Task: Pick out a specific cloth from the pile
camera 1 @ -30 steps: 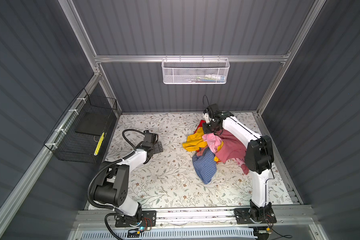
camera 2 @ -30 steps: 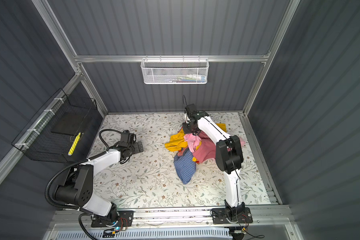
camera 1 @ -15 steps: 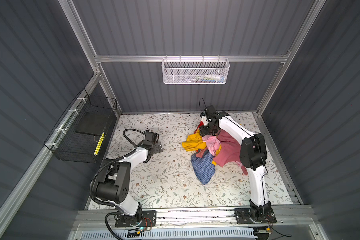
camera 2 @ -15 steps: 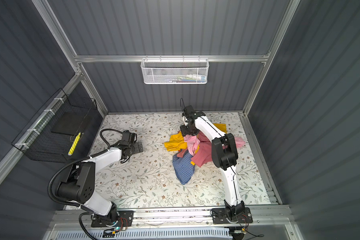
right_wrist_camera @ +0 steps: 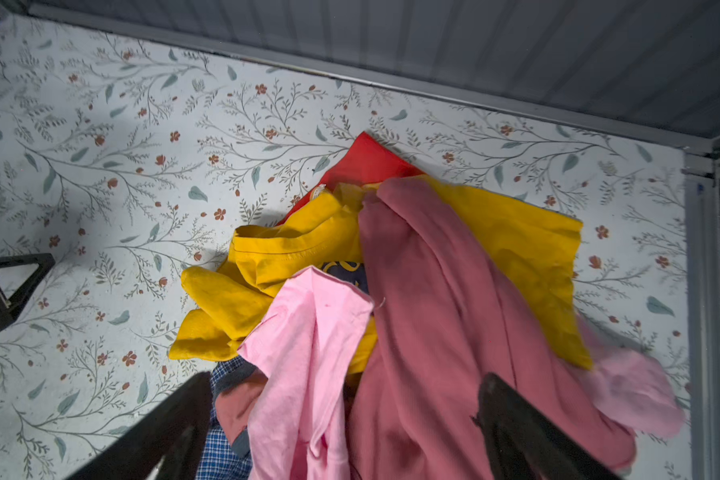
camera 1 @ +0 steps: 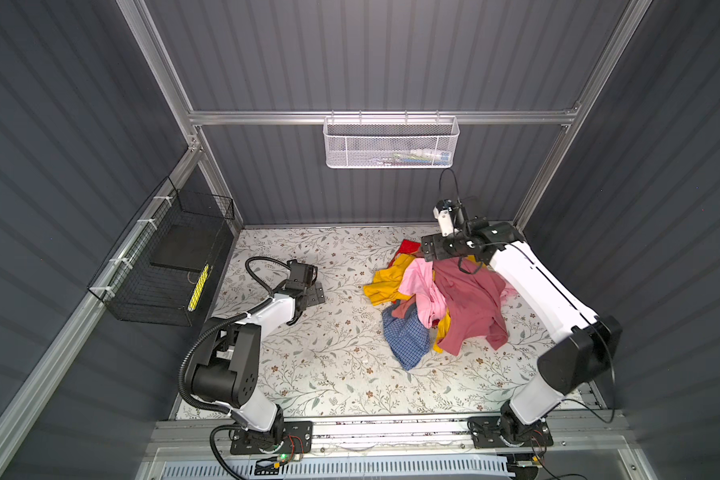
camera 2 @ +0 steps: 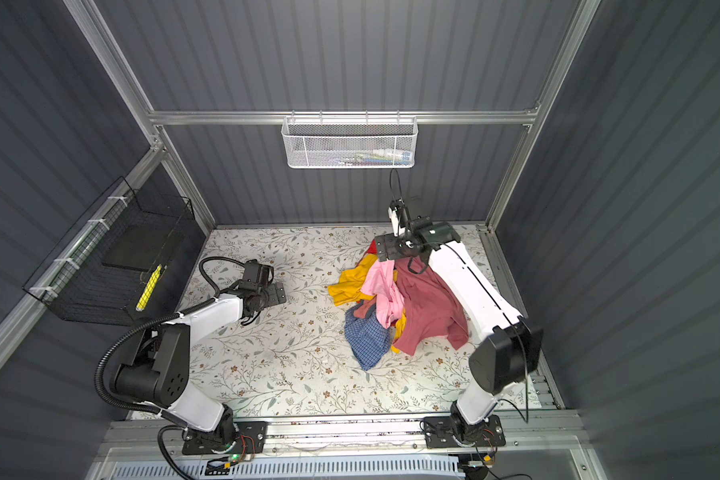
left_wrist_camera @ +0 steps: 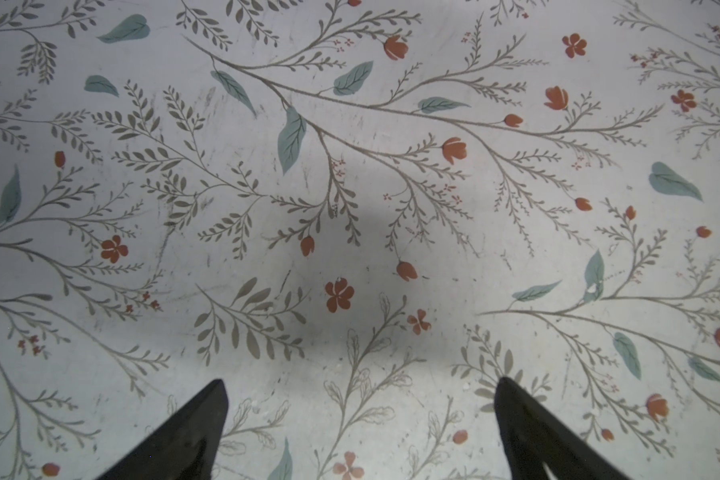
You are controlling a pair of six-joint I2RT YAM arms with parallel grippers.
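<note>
The pile [camera 1: 433, 303] of mixed garments lies right of the table's middle in both top views. The cloth [camera 1: 427, 291] [camera 2: 385, 293] [right_wrist_camera: 308, 353], light baby-pink, lies crumpled on top, between a yellow garment [camera 1: 385, 282] and a dusty rose-red one [camera 1: 470, 307]. A blue checked shirt [camera 1: 406, 340] sticks out at the near side, and a bit of bright red fabric [camera 1: 408, 247] shows at the far side. My right gripper [camera 1: 429, 249] [right_wrist_camera: 346, 380] hangs open over the pile's far end and holds nothing. My left gripper [camera 1: 314, 291] [left_wrist_camera: 360, 381] rests open over bare table, far left of the pile.
The floral table [camera 1: 329, 357] is walled by dark panels; the back wall is close behind the right gripper. A white mesh basket [camera 1: 391, 143] hangs on the back wall. A black wire basket [camera 1: 171, 257] hangs on the left wall.
My right gripper has gone from shut to open, and its arm has shifted, the elbow now nearer the front. The left arm has not moved.
</note>
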